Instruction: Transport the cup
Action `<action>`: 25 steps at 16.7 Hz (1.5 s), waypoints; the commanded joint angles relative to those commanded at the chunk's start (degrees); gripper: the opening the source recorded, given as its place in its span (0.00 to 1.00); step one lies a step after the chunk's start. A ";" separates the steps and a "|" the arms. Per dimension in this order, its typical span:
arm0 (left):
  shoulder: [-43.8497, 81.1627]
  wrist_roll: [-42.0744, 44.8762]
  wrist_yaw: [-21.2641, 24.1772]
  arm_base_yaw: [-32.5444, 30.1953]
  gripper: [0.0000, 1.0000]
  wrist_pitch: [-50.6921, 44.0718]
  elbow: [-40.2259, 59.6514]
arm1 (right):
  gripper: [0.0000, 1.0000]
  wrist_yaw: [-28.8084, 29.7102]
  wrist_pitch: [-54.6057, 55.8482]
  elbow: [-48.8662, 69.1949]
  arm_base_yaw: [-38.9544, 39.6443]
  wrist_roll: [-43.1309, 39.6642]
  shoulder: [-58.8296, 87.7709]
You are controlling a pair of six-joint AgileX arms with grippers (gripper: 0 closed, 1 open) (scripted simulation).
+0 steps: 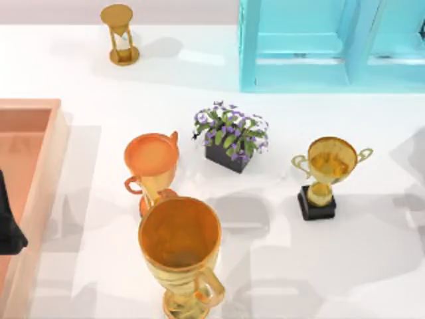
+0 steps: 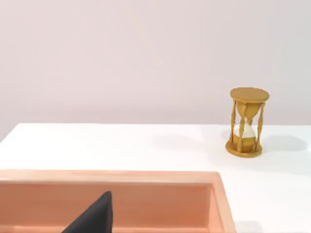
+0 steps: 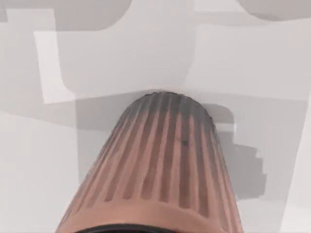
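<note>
The big gold cup (image 1: 179, 242) looms at the near edge of the white surface (image 1: 372, 266), just in front of a smaller orange cup (image 1: 152, 159), with a potted purple flower (image 1: 232, 135) and a gold trophy on a black base (image 1: 323, 174) farther right. The left claw (image 1: 8, 226) hangs as a dark tip (image 2: 95, 216) over the pink tray (image 1: 50, 166) at the left, and I cannot tell whether it is spread or pressed together. An hourglass (image 1: 119, 34) stands well back, beside a turquoise cabinet (image 1: 299, 40).
</note>
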 joint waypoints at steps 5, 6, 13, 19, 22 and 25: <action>0.00 0.00 0.00 0.00 1.00 0.00 0.00 | 0.10 0.00 0.00 0.00 0.00 0.00 0.00; 0.00 0.00 0.00 0.00 1.00 0.00 0.00 | 0.02 0.00 0.00 0.00 0.00 0.00 0.00; 0.00 0.00 0.00 0.00 1.00 0.00 0.00 | 0.00 0.00 0.00 0.00 0.00 0.00 0.00; 0.00 0.00 0.00 0.00 1.00 0.00 0.00 | 0.00 -0.94 -3.53 -0.07 -3.85 -1.72 0.90; 0.00 0.00 0.00 0.00 1.00 0.00 0.00 | 0.00 -2.34 -10.10 1.03 -12.95 -6.04 2.58; 0.00 0.00 0.00 0.00 1.00 0.00 0.00 | 0.00 -3.10 -16.57 4.85 -24.62 -12.63 5.25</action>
